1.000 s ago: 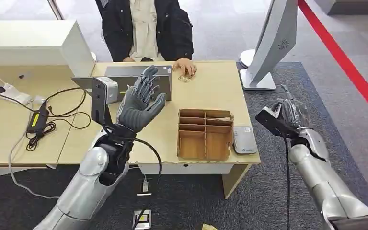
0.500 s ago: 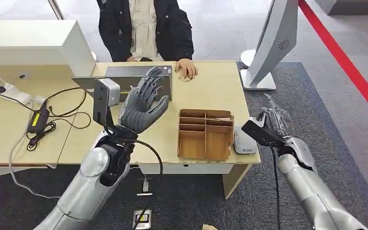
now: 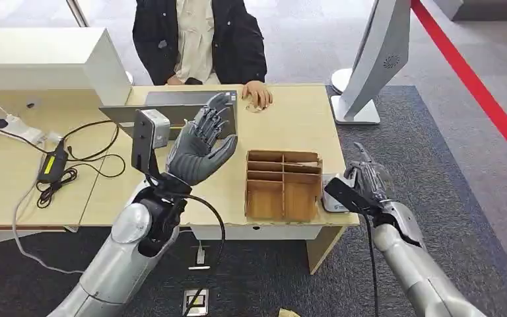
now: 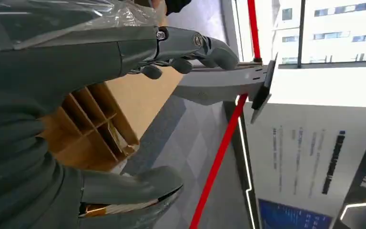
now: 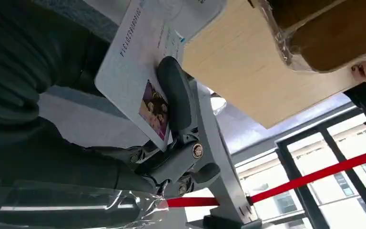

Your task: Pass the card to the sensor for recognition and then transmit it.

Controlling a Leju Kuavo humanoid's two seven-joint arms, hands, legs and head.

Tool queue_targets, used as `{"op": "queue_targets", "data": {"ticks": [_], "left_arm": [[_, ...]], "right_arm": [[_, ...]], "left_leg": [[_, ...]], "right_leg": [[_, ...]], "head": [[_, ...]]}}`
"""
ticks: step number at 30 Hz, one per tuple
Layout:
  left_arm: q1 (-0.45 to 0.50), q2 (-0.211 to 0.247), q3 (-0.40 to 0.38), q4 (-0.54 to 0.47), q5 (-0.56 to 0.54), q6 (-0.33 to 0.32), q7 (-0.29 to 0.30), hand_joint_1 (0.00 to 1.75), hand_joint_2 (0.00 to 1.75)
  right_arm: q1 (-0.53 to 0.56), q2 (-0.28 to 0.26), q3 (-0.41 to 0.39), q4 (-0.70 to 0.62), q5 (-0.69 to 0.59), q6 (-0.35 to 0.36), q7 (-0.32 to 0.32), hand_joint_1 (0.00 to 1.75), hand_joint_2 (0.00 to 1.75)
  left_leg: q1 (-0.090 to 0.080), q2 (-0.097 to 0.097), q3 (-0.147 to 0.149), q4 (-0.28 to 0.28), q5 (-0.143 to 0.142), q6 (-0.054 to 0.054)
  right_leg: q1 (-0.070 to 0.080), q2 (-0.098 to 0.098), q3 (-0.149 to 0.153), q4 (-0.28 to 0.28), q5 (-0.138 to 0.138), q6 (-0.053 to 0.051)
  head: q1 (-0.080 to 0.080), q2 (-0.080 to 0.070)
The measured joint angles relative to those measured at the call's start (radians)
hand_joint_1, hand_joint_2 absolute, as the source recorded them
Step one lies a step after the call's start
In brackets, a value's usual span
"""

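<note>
My right hand (image 3: 368, 179) pinches a white card (image 5: 134, 67) with a small photo on it, the thumb (image 5: 174, 93) pressing across its face. The hand hovers at the table's front right corner, just beside the small grey-white sensor (image 3: 335, 195), which lies flat on the table. Whether the card touches the sensor I cannot tell. My left hand (image 3: 201, 146) is raised over the middle of the table with its fingers spread and nothing in it.
A cardboard divider box (image 3: 282, 185) sits left of the sensor. A person sits across the table with a hand (image 3: 257, 94) resting on it, beside a laptop (image 3: 175, 109). A white kiosk stand (image 3: 370, 66) is at the far right. Cables and a power adapter (image 3: 51, 165) lie at the left.
My right hand has moved left and down with the card, from beside the table to the sensor's edge. My left hand has drifted slightly to the right.
</note>
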Motion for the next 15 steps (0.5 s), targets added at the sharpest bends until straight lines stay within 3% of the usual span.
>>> {"op": "queue_targets", "data": {"ticks": [15], "left_arm": [[0.001,-0.003,0.000,-0.001,-0.003,-0.008,0.010,0.00,1.75]], "right_arm": [[0.010,0.000,0.000,0.143,-0.039,-0.056,-0.030,1.75,1.75]], "left_leg": [[0.000,0.000,0.000,0.000,0.000,0.000]], "right_leg": [[0.000,0.000,0.000,0.000,0.000,0.000]], "head": [[0.000,0.000]]}}
